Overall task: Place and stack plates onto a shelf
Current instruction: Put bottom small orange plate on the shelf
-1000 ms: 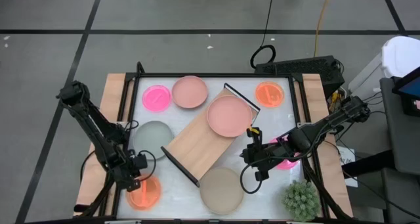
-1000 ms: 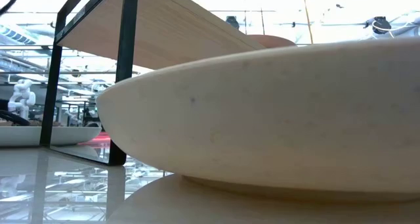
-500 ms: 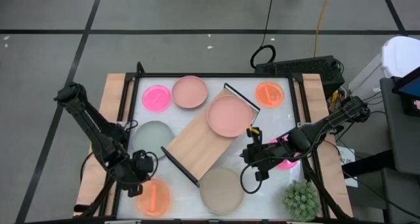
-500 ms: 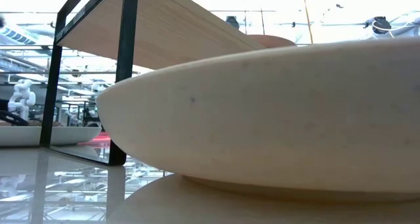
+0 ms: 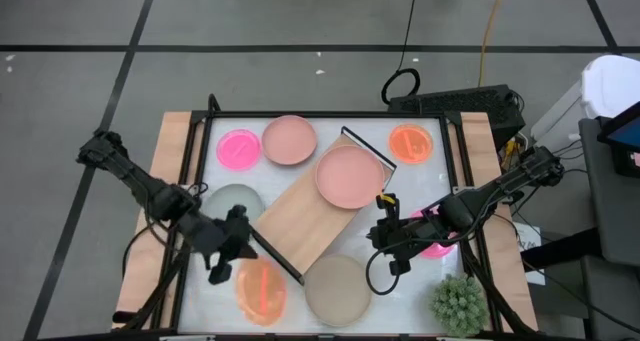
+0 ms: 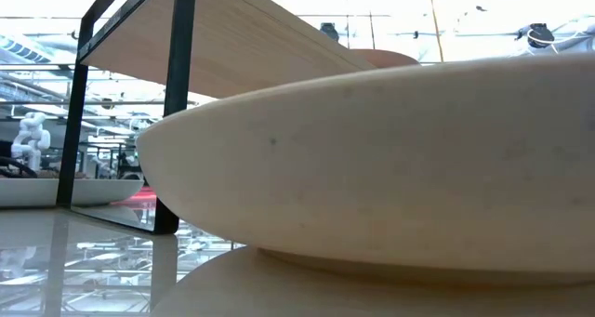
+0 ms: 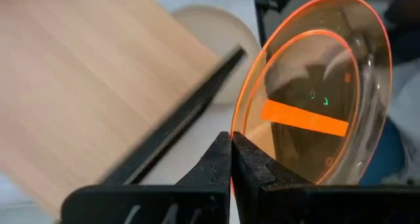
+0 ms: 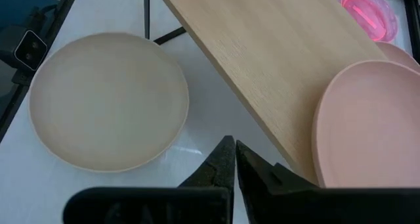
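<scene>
The light-wood shelf lies slantwise mid-table with a dusty pink plate on its far end. My left gripper hangs off the shelf's near-left end, shut on a translucent orange plate. A beige plate rests flat on the table beside it. A grey plate, a second dusty pink plate, a neon pink plate and another orange plate lie on the table. My right gripper hovers shut and empty right of the shelf. My left gripper pinches the orange plate's rim between its two fingers. The fingers slant downward from the table's left. The plate is lifted clear of the table and tipped up on edge, sticking out beyond the fingertips toward the beige plate.
A spiky green plant stands at the near right corner. Another neon pink plate lies under my right arm. Black frame rails border the white tabletop on both sides.
My left gripper has risen from the near left corner and swung toward the table's right, toward the shelf's near end, rolling as it went. The orange plate has come up off the table with it and tipped from flat onto its edge.
</scene>
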`<action>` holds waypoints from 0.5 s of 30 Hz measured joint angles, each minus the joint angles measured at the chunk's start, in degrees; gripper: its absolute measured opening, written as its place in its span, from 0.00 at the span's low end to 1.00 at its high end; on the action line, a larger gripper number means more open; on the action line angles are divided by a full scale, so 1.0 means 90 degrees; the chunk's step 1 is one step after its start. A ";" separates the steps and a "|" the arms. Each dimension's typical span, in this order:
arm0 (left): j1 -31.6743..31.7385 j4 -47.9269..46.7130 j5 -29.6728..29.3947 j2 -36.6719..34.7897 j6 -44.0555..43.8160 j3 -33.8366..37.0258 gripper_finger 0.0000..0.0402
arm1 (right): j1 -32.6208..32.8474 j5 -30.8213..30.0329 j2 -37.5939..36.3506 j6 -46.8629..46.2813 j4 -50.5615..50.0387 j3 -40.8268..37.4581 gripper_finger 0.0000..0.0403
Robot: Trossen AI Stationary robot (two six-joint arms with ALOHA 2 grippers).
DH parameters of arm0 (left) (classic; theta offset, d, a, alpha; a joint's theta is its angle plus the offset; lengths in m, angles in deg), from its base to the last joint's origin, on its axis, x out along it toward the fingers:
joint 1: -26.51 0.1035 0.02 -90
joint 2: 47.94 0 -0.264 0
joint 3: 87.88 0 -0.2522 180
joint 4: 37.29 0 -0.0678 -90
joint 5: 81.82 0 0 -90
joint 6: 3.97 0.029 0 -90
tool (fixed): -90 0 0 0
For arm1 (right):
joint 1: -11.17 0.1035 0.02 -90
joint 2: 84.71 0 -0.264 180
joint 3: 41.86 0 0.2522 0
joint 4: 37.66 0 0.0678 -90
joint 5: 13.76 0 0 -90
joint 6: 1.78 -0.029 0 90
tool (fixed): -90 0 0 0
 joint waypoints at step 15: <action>0.2175 -0.0348 0.0119 0.0002 0.1121 -0.0690 0.00 | -0.0001 0.0016 0.0000 0.0024 -0.0031 0.0000 0.00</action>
